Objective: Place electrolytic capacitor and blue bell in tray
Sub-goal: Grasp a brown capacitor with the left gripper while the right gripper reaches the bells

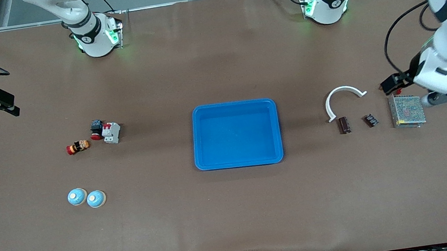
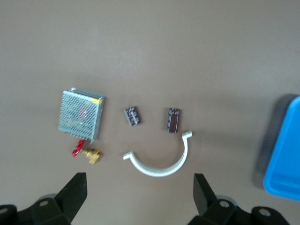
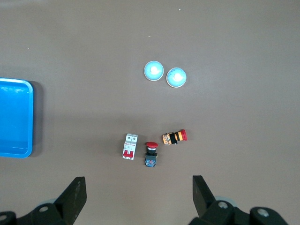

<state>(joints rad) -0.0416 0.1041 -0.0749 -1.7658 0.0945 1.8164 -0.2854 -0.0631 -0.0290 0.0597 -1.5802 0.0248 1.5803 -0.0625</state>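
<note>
Both claws released: left claw (image 2: 138, 197) over the capacitor (image 1: 344, 124) end of the desk (image 1: 237, 227), right claw (image 3: 138, 197) over bells (image 1: 86, 198); tray (image 1: 240, 163) empty mid-desk within both arms' reach.

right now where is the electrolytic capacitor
The electrolytic capacitor lies on the table toward the left arm's end, between the blue tray and a small black component, just nearer the front camera than one end of the white curved clip.

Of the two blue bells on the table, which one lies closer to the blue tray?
The blue bell beside its twin, slightly nearer the front camera, is closer to the tray.
</note>
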